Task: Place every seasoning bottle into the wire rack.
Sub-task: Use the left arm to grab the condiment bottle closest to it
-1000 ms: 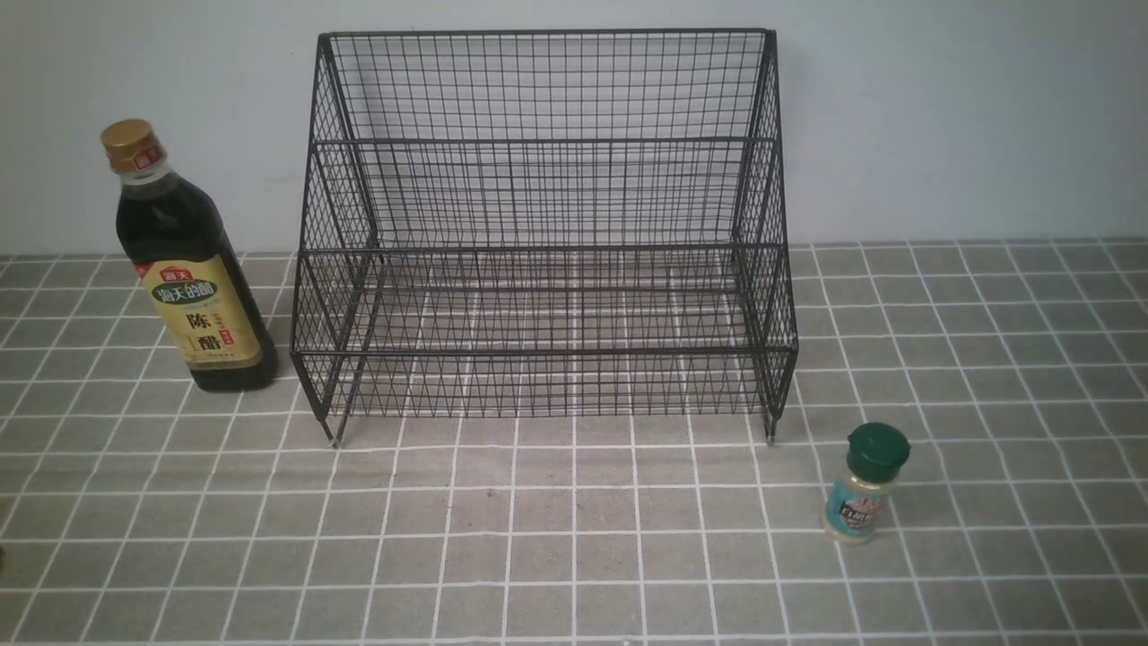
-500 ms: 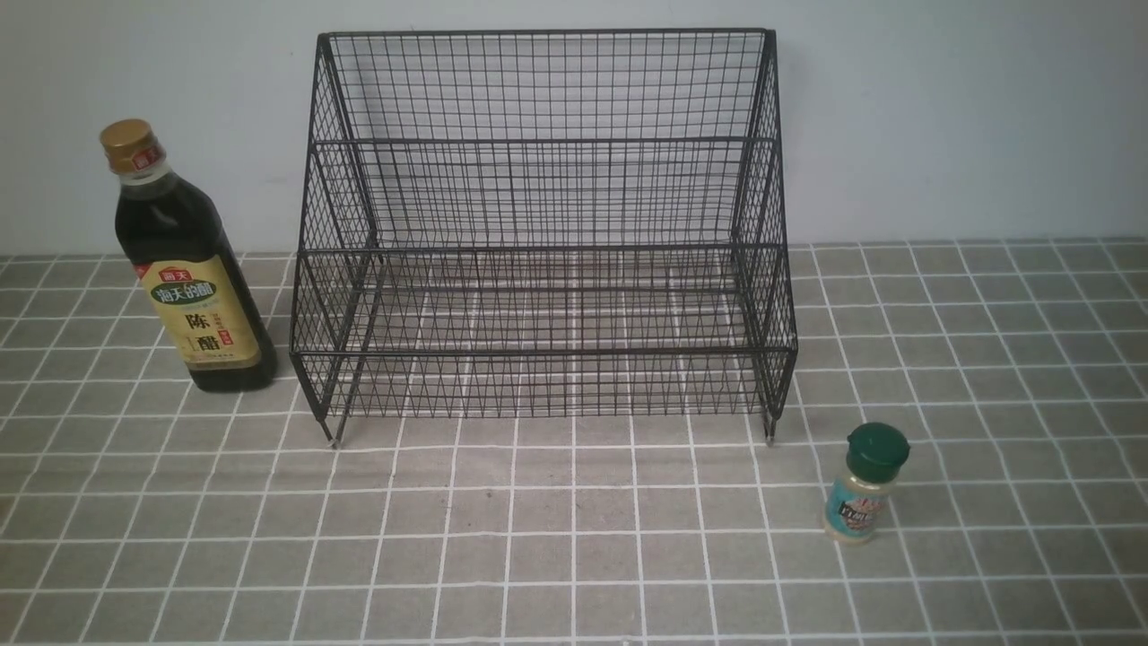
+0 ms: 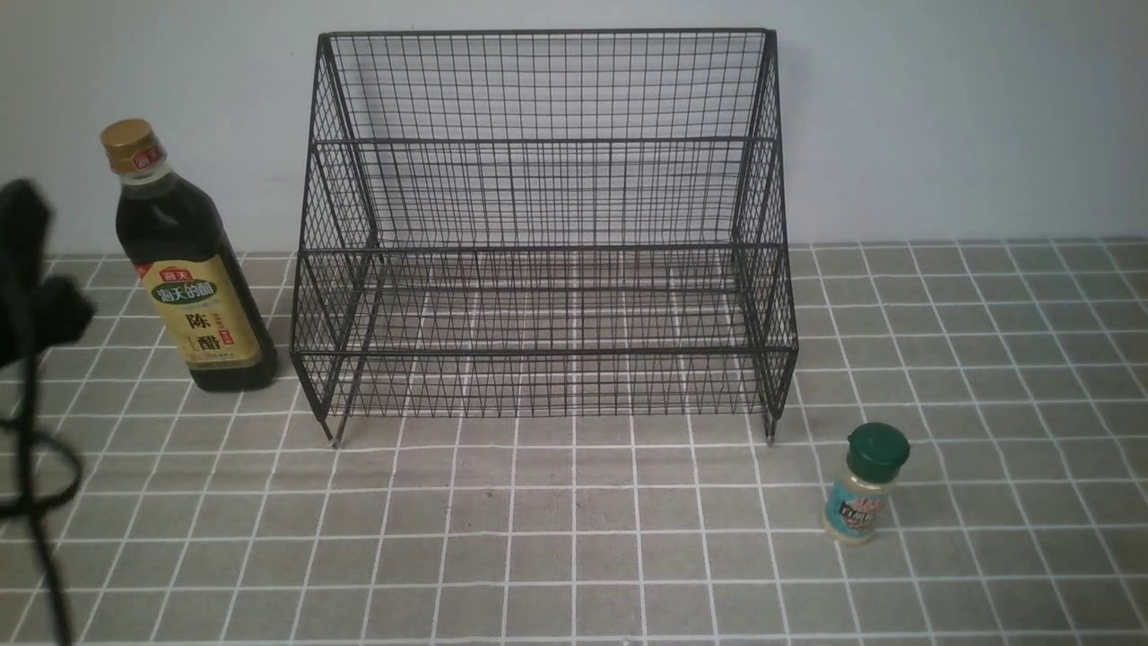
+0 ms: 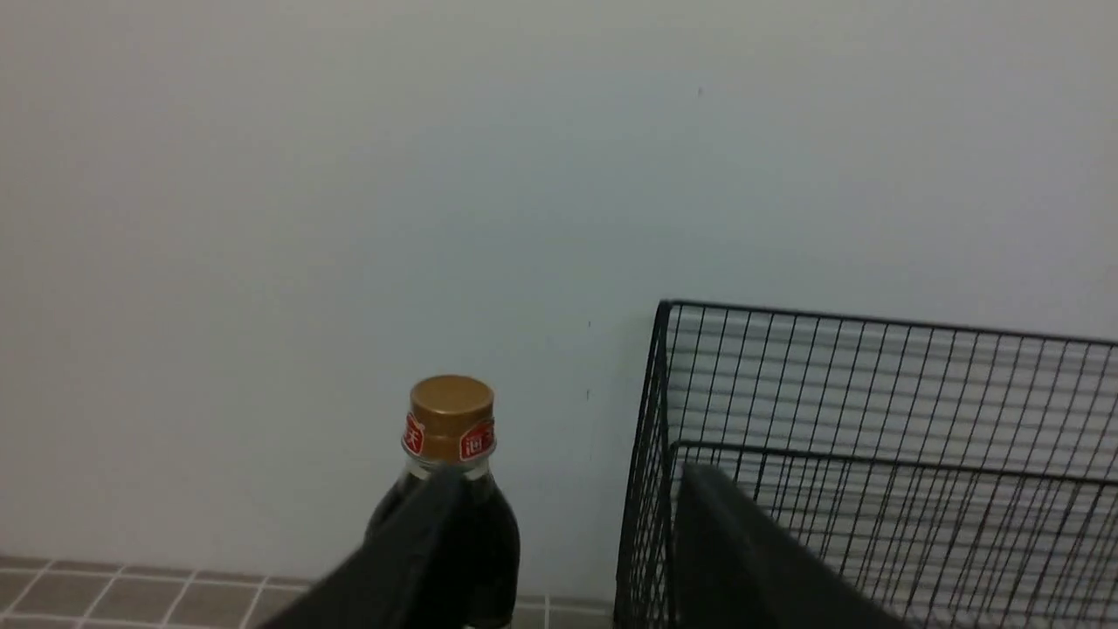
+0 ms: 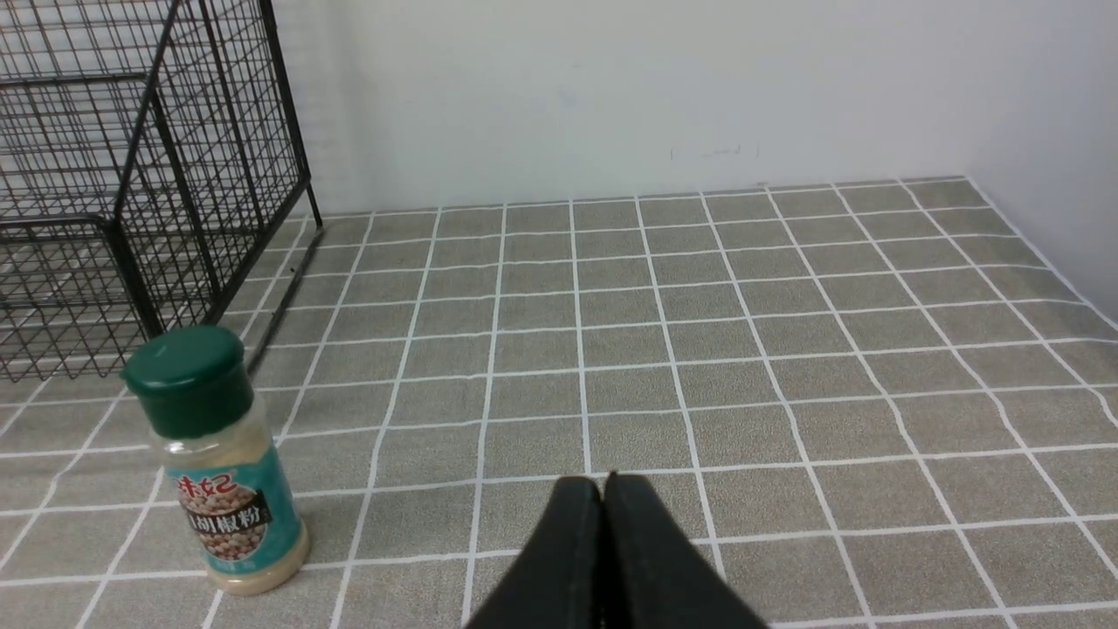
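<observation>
The tall dark-liquid bottle with gold cap and yellow label stands upright on the tiled table, just left of the black wire rack. The small shaker with green cap and teal label stands upright off the rack's front right corner. Both rack tiers hold nothing. My left arm shows as a dark blur at the left edge, left of the dark bottle. In the left wrist view my left gripper is open and empty, with the bottle behind one finger and the rack behind the other. My right gripper is shut and empty, low over the table beside the shaker.
A pale wall runs right behind the rack and the dark bottle. A black cable hangs from the left arm over the table's left edge. In the right wrist view a side wall bounds the table, and the rack's corner stands behind the shaker.
My left arm and its cable have come into the front view at the left edge, near the dark bottle. The bottles and the rack have not moved.
</observation>
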Controlling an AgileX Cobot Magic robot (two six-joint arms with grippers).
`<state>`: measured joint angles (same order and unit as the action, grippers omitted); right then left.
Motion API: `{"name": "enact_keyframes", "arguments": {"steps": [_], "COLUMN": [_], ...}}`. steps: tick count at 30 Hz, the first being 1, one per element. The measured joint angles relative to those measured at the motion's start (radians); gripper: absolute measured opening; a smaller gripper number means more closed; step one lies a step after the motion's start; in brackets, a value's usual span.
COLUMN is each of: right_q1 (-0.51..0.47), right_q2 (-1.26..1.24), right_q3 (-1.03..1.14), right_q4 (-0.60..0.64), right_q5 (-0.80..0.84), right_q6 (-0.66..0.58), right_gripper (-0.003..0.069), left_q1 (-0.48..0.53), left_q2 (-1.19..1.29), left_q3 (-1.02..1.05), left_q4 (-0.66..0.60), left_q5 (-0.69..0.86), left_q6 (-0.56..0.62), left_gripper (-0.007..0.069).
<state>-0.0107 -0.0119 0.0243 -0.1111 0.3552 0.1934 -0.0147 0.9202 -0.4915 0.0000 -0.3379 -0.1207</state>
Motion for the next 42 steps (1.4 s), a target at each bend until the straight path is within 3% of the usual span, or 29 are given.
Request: {"name": "enact_keyframes", "arguments": {"steps": [3, 7, 11, 18, 33, 38, 42], "right_q1": [0.000, 0.000, 0.000, 0.000, 0.000, 0.000, 0.000], "right_q2": [0.000, 0.000, 0.000, 0.000, 0.000, 0.000, 0.000], "right_q3": [0.000, 0.000, 0.000, 0.000, 0.000, 0.000, 0.000], "right_q4": [0.000, 0.000, 0.000, 0.000, 0.000, 0.000, 0.000], "right_q5": [0.000, 0.000, 0.000, 0.000, 0.000, 0.000, 0.000], "right_q6": [0.000, 0.000, 0.000, 0.000, 0.000, 0.000, 0.000], "right_gripper": [-0.0014, -0.0014, -0.0014, -0.0014, -0.0014, -0.0014, -0.0014], "left_q1": [0.000, 0.000, 0.000, 0.000, 0.015, 0.036, 0.044], "left_q2": [0.149, 0.328, 0.472, 0.611, 0.756, 0.786, 0.786], "left_q3": [-0.062, -0.128, -0.188, -0.280, -0.431, -0.451, -0.458], "left_q4": [0.000, 0.000, -0.025, -0.185, -0.236, -0.245, -0.244], "left_q5": [-0.050, -0.141, -0.216, -0.265, -0.269, -0.220, -0.195], "left_q6": [0.000, 0.007, 0.053, 0.213, 0.239, 0.239, 0.239], "left_gripper": [0.0512, 0.0592, 0.0603, 0.0601, 0.0495, 0.0302, 0.0308]}}
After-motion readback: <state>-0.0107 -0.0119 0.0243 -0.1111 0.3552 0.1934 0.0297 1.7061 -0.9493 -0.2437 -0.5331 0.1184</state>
